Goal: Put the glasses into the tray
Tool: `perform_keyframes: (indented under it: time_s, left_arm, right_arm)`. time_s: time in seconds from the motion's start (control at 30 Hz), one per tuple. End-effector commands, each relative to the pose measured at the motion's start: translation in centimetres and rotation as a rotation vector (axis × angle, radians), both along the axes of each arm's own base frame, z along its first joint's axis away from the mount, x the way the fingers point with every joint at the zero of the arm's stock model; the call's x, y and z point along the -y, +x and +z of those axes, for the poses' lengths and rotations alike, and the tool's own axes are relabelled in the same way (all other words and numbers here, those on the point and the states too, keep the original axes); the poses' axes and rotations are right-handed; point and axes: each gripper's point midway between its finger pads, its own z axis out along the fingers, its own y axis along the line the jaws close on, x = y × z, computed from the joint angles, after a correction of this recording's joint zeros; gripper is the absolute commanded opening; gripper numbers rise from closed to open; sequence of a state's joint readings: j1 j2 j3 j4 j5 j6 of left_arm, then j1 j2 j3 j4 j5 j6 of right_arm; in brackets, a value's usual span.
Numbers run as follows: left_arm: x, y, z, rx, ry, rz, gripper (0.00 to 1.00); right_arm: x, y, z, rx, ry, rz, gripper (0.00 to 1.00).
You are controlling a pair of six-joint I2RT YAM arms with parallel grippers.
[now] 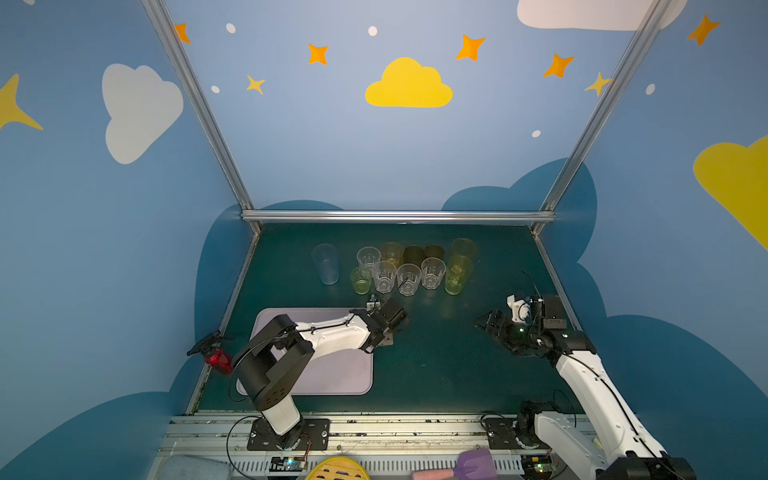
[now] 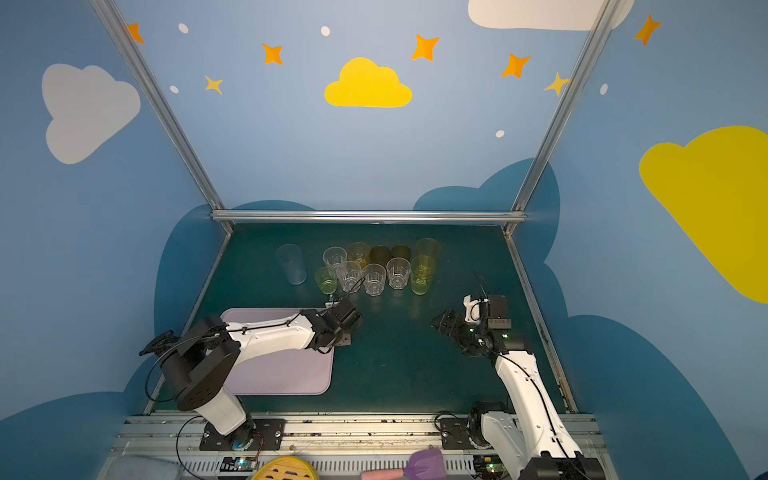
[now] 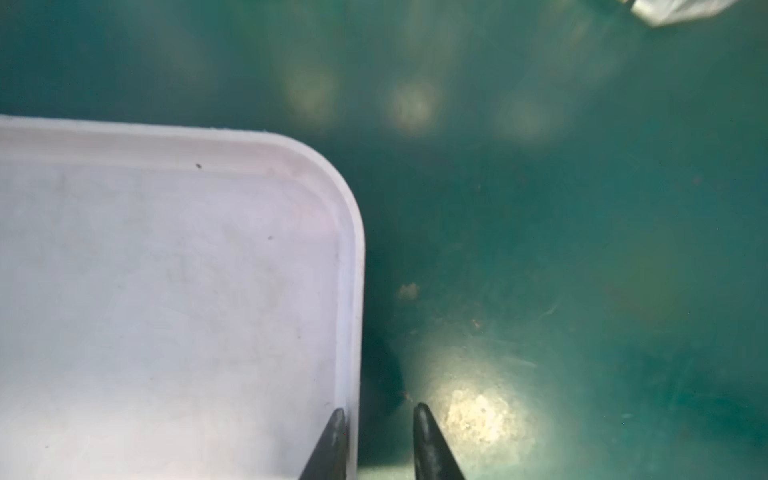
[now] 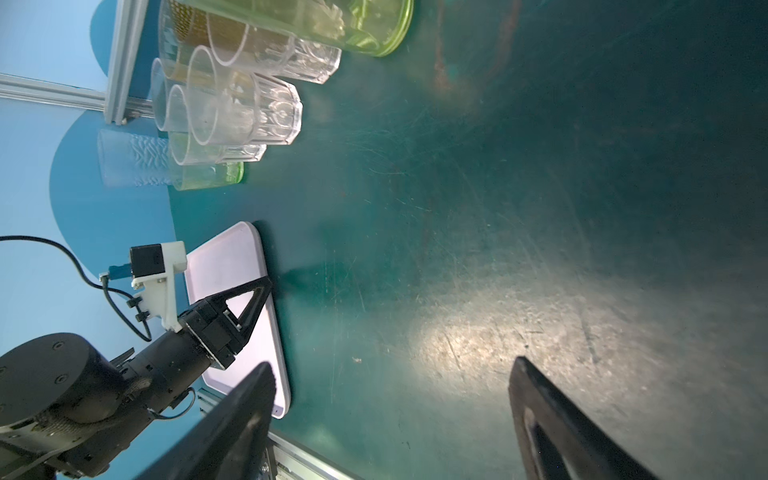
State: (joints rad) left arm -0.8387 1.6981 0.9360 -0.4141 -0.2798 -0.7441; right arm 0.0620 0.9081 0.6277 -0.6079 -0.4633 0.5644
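The glasses stand in a cluster at the back of the green table: clear faceted ones (image 1: 409, 279) (image 2: 374, 279) (image 4: 266, 116) in front, a short green one (image 1: 360, 280), and yellow and brown ones (image 1: 413, 253) behind. A tall pale blue glass (image 1: 326, 264) stands to their left, and a tall yellow-green glass (image 1: 457, 274) stands to their right. The lilac tray (image 1: 332, 374) (image 2: 291, 374) (image 3: 353, 249) (image 4: 232, 257) lies front left with nothing in it. My left gripper (image 1: 387, 340) (image 3: 378, 409) straddles the tray's right rim, jaws narrowly apart. My right gripper (image 1: 484, 322) (image 4: 392, 365) hangs wide open over bare table.
A red object (image 1: 218, 359) sits at the table's left edge beside the left arm. A metal rail (image 1: 399, 216) bounds the back. At the front, below the table, lie a yellow item (image 1: 336, 469) and a purple spatula (image 1: 473, 463).
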Motion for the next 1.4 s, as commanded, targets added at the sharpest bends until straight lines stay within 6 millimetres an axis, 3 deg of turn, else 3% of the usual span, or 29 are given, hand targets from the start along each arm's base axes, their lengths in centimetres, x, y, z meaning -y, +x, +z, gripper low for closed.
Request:
perform_keyframes:
  time_s: [0.0,0.37,0.5,0.63,0.73,0.83,0.97,1.2,1.37]
  left_arm:
    - [0.5,-0.6,-0.3,-0.021,0.042,0.002,0.27]
    - [7.2,-0.2,0.1,-0.022,-0.037,-0.09,0.26]
    - [9.3,0.6,1.9,0.008,-0.122,-0.109,0.3]
    - [9.8,1.5,4.5,0.07,-0.156,-0.124,0.39]
    - [9.1,2.0,5.9,0.087,-0.179,-0.116,0.49]
    - [7.7,2.0,6.7,0.081,-0.224,-0.092,0.67]
    - [4.7,1.8,7.9,0.096,-0.297,-0.039,0.99]
    - [-2.3,0.9,9.6,0.146,-0.282,0.101,1.0]
    - [-5.7,0.1,10.0,0.188,-0.296,0.166,1.0]
  right_arm:
    - [0.3,-0.8,-0.7,-0.02,-0.027,0.008,0.87]
    - [0.6,-1.5,-1.2,-0.035,-0.042,-0.005,0.87]
    - [0.7,-1.9,-1.7,-0.046,-0.041,-0.014,0.87]
    - [0.7,-2.3,-2.1,-0.058,-0.035,-0.022,0.87]
    - [0.0,-2.5,-2.1,-0.042,-0.006,-0.016,0.86]
    - [-0.8,-2.7,-2.3,-0.031,0.001,-0.003,0.86]
    - [-2.5,-2.7,-2.4,-0.039,0.004,0.039,0.85]
    - [-7.2,-1.9,-2.9,-0.04,-0.017,0.164,0.84]
    - [-11.7,-1.0,-3.2,-0.04,-0.005,0.259,0.78]
